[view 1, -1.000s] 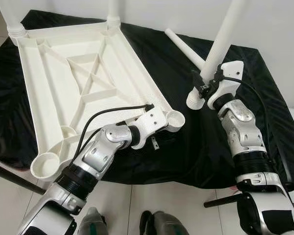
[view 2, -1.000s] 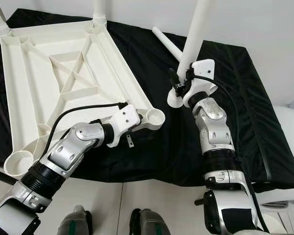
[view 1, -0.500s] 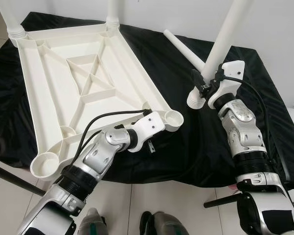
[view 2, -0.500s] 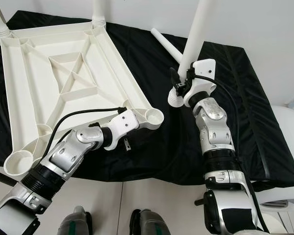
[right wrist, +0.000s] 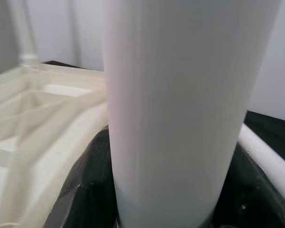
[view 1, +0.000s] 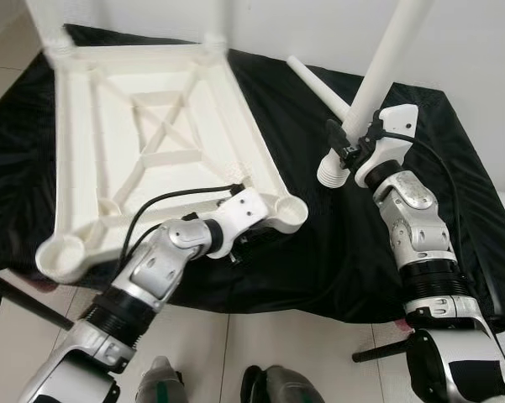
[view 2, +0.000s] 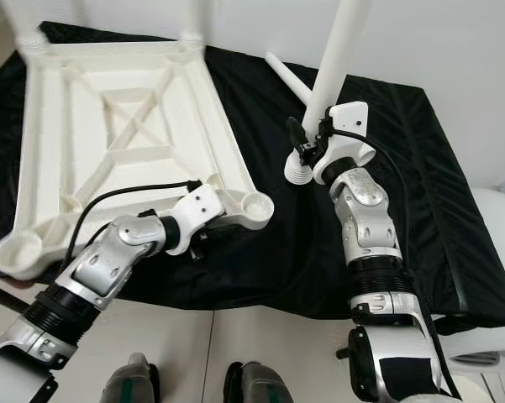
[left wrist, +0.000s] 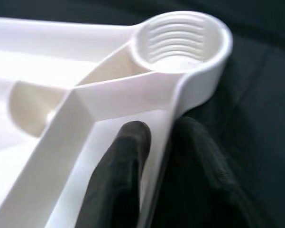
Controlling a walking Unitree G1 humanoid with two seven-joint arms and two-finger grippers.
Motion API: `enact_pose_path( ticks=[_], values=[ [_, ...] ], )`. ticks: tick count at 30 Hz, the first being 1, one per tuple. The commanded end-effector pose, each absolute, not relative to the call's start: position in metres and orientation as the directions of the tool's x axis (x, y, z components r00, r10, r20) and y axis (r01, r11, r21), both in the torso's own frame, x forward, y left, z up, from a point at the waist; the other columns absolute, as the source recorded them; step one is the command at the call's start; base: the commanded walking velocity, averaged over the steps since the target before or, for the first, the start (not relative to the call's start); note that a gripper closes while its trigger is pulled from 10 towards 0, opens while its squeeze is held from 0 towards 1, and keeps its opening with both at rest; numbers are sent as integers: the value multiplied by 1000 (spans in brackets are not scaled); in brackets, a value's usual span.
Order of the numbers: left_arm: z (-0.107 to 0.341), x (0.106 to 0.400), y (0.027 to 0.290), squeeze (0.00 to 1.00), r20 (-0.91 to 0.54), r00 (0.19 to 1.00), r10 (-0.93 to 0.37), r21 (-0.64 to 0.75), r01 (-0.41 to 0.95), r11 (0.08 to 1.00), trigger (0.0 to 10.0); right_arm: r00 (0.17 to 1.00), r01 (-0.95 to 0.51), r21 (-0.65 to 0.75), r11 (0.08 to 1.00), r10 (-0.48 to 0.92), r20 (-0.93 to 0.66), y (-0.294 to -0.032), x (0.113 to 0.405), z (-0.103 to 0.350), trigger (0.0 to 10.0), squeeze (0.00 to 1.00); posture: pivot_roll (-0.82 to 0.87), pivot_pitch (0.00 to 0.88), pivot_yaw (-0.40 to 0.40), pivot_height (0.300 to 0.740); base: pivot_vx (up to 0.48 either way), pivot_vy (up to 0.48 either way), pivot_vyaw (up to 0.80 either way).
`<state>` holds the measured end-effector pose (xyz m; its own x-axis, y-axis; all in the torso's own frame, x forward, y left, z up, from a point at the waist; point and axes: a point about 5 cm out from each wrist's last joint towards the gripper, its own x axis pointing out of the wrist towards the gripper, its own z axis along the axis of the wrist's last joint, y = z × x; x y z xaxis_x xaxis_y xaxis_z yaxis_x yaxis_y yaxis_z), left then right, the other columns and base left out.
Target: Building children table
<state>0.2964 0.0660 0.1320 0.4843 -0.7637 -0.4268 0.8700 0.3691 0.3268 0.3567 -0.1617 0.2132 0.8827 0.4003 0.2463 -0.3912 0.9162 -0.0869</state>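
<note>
Left tool (left wrist: 156, 142) clamped on tabletop (view 1: 143, 126) rim, right tool (view 1: 353, 144) clamped on leg (view 1: 385, 63)

We see the white ribbed tabletop (view 1: 151, 143) lying upside down, two legs screwed in; one threaded leg (view 1: 378, 75) stands upright, another leg (view 1: 318, 84) lies beside it.

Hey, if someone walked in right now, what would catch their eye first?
Probably the white tabletop lying upside down on the black cloth, its ribs showing. The left gripper pinches its rim beside an empty threaded socket, while the right gripper holds a white leg upright.
</note>
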Motion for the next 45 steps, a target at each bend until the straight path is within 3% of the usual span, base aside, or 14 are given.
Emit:
enact_pose_path(
  ticks=[1,7,8,14,22,45],
  values=[
    [108,282,63,0,-527,354,-773,241,934,263,0,872,-412,-92,907,421,248,-161,354,214,10000,0,72,52,-120,740,0,0,0],
    [107,276,63,0,-538,329,-776,246,942,228,0,838,-483,-87,871,489,242,-151,351,212,10000,0,80,51,-125,740,0,0,0],
    [107,277,62,0,-535,332,-777,249,941,230,9725,833,-493,-89,865,499,240,-149,351,212,10000,0,80,51,-125,740,0,0,0],
    [108,284,54,0,-532,371,-762,270,926,263,10000,802,-551,-102,828,559,211,-142,347,209,10000,0,82,55,-132,740,0,0,0],
    [114,304,51,0,-487,486,-726,288,874,391,10000,802,-562,-80,823,566,191,-136,340,212,10000,0,74,64,-127,740,0,0,0],
    [119,310,49,0,-477,490,-730,298,871,391,10000,830,-554,-31,832,555,53,-133,313,197,10000,0,63,73,-119,740,0,0,0]
  ],
)
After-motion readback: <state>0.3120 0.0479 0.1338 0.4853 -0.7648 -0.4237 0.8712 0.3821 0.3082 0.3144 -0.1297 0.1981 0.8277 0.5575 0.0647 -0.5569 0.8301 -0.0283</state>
